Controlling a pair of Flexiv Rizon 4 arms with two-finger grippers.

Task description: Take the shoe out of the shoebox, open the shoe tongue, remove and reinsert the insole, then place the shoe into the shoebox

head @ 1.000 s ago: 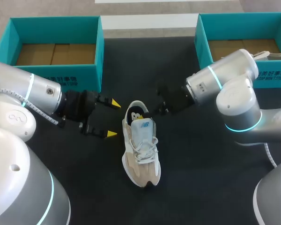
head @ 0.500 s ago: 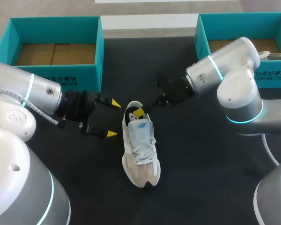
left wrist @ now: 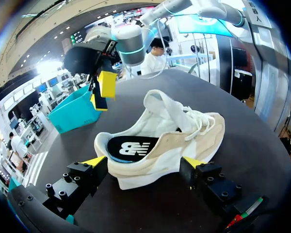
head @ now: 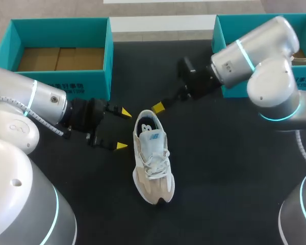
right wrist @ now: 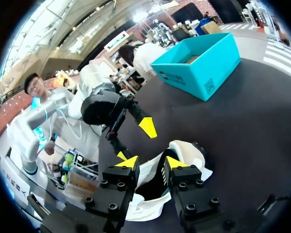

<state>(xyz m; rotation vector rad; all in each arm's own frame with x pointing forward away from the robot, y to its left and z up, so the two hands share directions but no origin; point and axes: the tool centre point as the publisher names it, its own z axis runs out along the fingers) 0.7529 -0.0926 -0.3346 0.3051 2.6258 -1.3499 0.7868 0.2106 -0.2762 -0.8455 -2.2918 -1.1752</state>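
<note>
one change: we see the right gripper point(right wrist: 152, 163) now lifted clear of the shoe point(head: 152, 155) heel, fingers narrowly apart, empty; left gripper point(head: 123, 129) unmoved, spread wide, empty.

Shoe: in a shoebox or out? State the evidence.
Out. The shoe rests sole-down on the black table, apart from the left shoebox and right shoebox.

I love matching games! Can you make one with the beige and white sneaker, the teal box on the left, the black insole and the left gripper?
1 beige and white lace-up sneaker
2 left teal cardboard shoebox
3 black insole
4 left gripper

A inside the sneaker
B open, beside the sneaker
C on the black table
D no shoe inside

Pairs: 1-C, 2-D, 3-A, 4-B
</note>
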